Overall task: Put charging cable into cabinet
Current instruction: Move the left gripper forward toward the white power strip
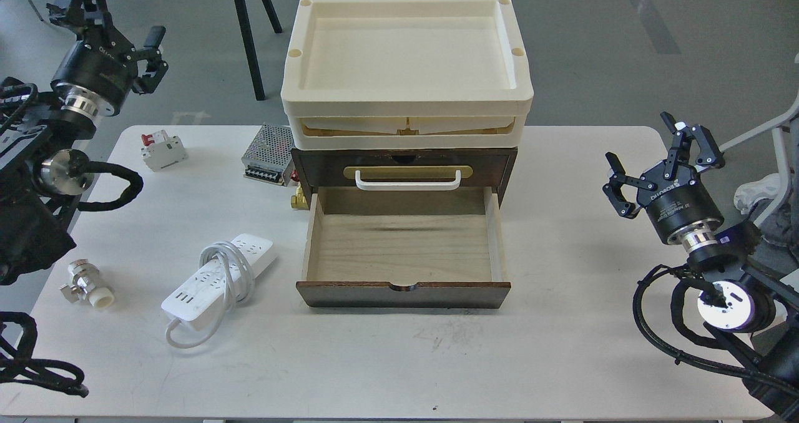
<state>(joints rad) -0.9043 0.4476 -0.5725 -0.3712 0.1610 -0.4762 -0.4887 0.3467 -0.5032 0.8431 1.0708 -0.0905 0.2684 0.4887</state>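
Note:
The charging cable [218, 279], a long white power strip with its white cord looped round its middle, lies slantwise on the table left of the cabinet. The cabinet [404, 223] is a small dark brown chest at table centre; its lower drawer [402, 248] is pulled out toward me, showing an empty light wood interior. A white handle [407, 180] on a brass plate marks the shut upper drawer. My left gripper [118, 27] hangs open at the far left, well above and behind the strip. At the right edge my right gripper [665, 161] is open, holding nothing.
A cream plastic tray [406, 67] sits on top of the cabinet. Behind the strip lie a white circuit breaker with red switch [162, 150] and a perforated metal power-supply box [269, 155]. A small metal and white fitting [87, 284] rests near the left table edge.

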